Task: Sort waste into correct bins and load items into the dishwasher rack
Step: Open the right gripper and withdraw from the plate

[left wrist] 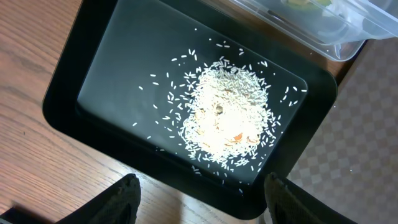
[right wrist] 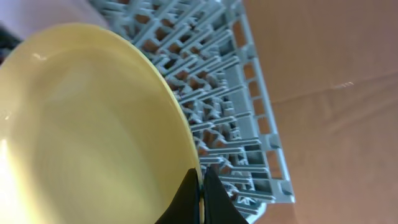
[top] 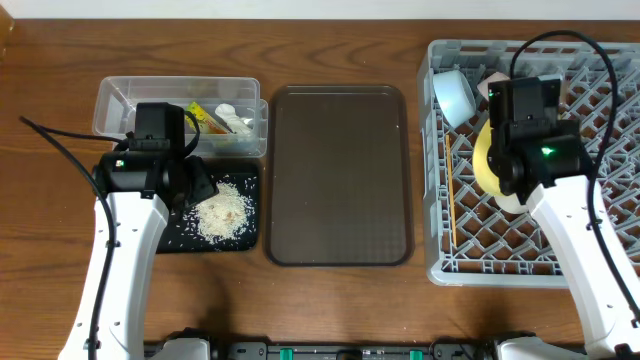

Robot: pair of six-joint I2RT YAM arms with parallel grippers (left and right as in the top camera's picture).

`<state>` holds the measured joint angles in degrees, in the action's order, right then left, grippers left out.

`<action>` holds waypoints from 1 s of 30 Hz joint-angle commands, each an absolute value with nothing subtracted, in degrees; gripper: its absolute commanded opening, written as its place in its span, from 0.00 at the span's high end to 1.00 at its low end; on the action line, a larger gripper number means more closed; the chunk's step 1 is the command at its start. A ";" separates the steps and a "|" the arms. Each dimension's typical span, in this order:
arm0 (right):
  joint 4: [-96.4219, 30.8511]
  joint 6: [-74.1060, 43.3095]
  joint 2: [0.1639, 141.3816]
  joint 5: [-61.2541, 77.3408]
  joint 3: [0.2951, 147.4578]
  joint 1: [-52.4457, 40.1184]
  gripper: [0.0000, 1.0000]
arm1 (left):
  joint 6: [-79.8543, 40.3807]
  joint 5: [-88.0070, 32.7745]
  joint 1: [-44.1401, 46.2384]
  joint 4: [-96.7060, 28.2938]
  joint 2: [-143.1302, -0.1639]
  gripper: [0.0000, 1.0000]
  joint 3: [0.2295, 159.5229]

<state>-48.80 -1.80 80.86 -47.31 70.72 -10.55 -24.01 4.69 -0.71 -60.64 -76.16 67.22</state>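
My right gripper (right wrist: 200, 186) is shut on the rim of the round yellow plate (right wrist: 81, 130), holding it on edge over the grey dishwasher rack (top: 600, 260); the plate also shows in the overhead view (top: 487, 160). A light blue bowl (top: 455, 95) and chopsticks (top: 451, 190) lie in the rack. My left gripper (left wrist: 202, 202) is open and empty above the front edge of the shallow black tray (left wrist: 99, 93), which holds a clump of white rice (left wrist: 227, 112). The clear container (top: 120, 100) behind it holds the snack wrapper (top: 207, 118) and white paper pieces (top: 238, 118).
A large dark brown serving tray (top: 338, 170) lies between the bins and the rack. Rice grains are scattered across the black tray (top: 240, 240). A small white item (top: 493, 85) sits in the rack beside the blue bowl. Cables run over both arms.
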 commanded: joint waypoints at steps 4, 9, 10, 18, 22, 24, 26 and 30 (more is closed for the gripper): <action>-48.88 -1.23 79.83 -45.82 70.04 -11.44 0.99 | -24.34 4.95 -0.95 -60.82 -75.55 0.33 67.46; -48.80 -1.28 79.83 -44.12 70.00 -11.44 0.99 | -24.34 4.95 -0.95 -60.84 -75.55 0.33 67.46; -48.58 -1.28 79.83 -42.39 70.00 -11.44 0.99 | -24.34 4.95 -0.95 -60.82 -75.55 0.33 67.46; -47.07 -3.42 79.83 -20.67 70.00 -11.44 0.75 | -24.34 4.95 -0.95 -60.82 -75.55 0.33 67.46; -46.26 -5.37 79.81 -15.40 70.00 -11.42 0.54 | -24.34 4.95 -0.95 -60.80 -75.55 0.30 67.46; -46.26 -9.19 79.48 -14.63 70.02 -11.00 0.48 | -24.32 4.93 -0.93 -60.58 -75.55 0.26 67.46; -46.28 -13.32 78.72 -13.82 70.02 -10.09 0.39 | -23.81 4.91 -0.60 -59.88 -75.53 0.25 67.48; -45.41 -16.03 75.18 -4.54 70.02 -5.17 0.23 | -18.92 1.85 1.78 -57.91 -75.53 0.21 67.48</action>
<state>-46.00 -11.64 79.07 -12.93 70.22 -8.84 -22.81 4.27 0.01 -58.57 -76.16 67.22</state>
